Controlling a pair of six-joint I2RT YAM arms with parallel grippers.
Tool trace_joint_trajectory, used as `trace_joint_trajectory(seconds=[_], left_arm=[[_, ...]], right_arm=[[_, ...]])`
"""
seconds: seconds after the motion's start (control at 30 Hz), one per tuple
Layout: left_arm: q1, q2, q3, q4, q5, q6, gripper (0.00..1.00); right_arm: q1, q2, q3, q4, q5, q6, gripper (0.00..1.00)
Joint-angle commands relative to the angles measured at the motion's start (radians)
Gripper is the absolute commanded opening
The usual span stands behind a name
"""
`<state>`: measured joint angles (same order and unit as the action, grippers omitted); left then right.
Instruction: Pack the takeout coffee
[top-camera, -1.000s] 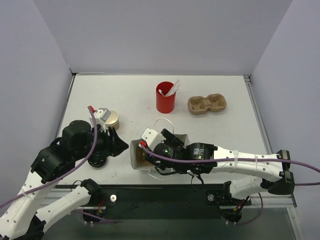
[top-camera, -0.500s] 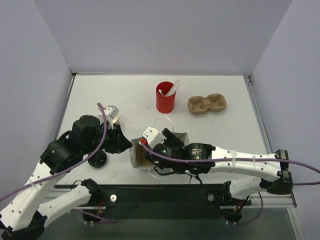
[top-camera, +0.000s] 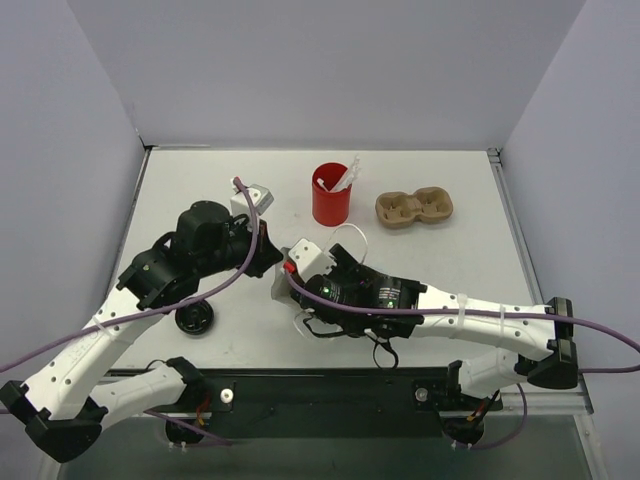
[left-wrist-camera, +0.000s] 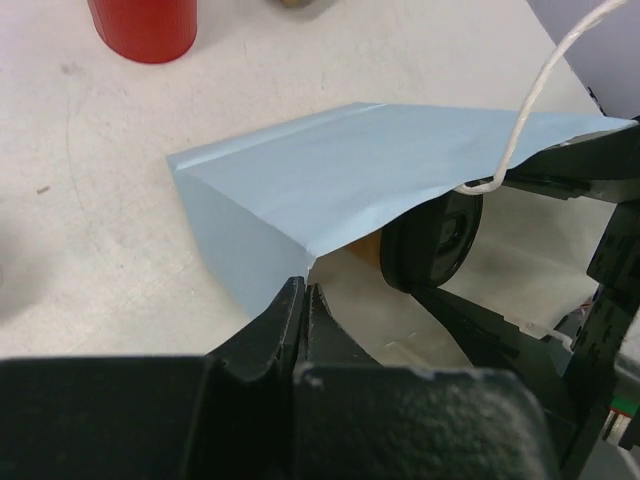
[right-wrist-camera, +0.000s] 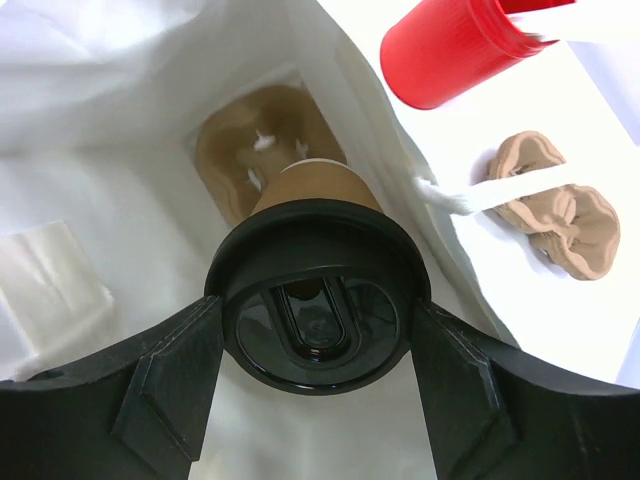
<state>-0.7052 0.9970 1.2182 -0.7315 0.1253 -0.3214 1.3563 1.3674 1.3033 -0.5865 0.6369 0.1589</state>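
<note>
The takeout coffee (right-wrist-camera: 318, 300), a kraft-brown cup with a black lid, hangs inside the paper bag (left-wrist-camera: 330, 170). My right gripper (right-wrist-camera: 318, 322) is shut on its lid, one finger on each side. Below the cup, a brown cup carrier (right-wrist-camera: 240, 140) lies on the bag's bottom. My left gripper (left-wrist-camera: 303, 292) is shut on the bag's rim at its near corner, one finger outside the wall and one inside. In the top view both wrists meet at the bag (top-camera: 280, 285) in the middle of the table.
A red cup (top-camera: 331, 195) with white stirrers stands behind the bag. A second brown cup carrier (top-camera: 414, 208) lies to its right. A loose black lid (top-camera: 193, 320) rests near the left arm. The bag's string handle (top-camera: 350, 232) loops upward.
My left arm moved right and toward the back from beside the bag, and its jaws closed on the rim. The bag shifted a little toward the back. The right gripper kept its hold on the coffee.
</note>
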Motion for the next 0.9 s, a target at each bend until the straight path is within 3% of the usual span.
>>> trace_joint_trajectory(seconds=[0.0,0.23,0.43,0.57,0.7,0.87], left_arm=[[0.000,-0.041,-0.038,0.207,0.031,0.090,0.00],[0.000,-0.168,-0.186,0.192,0.030,0.067,0.00],[0.000,-0.230,-0.246,0.196,0.027,0.021,0.00],[-0.002,-0.210,-0.201,0.094,-0.010,-0.014,0.35],[-0.007,-0.260,-0.221,0.064,0.002,-0.077,0.44],[-0.011,-0.305,-0.238,0.018,-0.001,-0.137,0.47]], right_arm=[[-0.010,-0.056,0.027,-0.013,0.009,-0.010,0.36],[0.018,-0.056,-0.035,-0.013,-0.019,0.041,0.35],[0.018,-0.094,-0.133,0.060,-0.065,-0.042,0.35],[0.018,-0.108,-0.160,0.065,-0.075,-0.036,0.35],[0.018,-0.106,-0.173,0.065,-0.063,-0.012,0.35],[0.020,-0.100,-0.167,0.063,-0.054,-0.012,0.35]])
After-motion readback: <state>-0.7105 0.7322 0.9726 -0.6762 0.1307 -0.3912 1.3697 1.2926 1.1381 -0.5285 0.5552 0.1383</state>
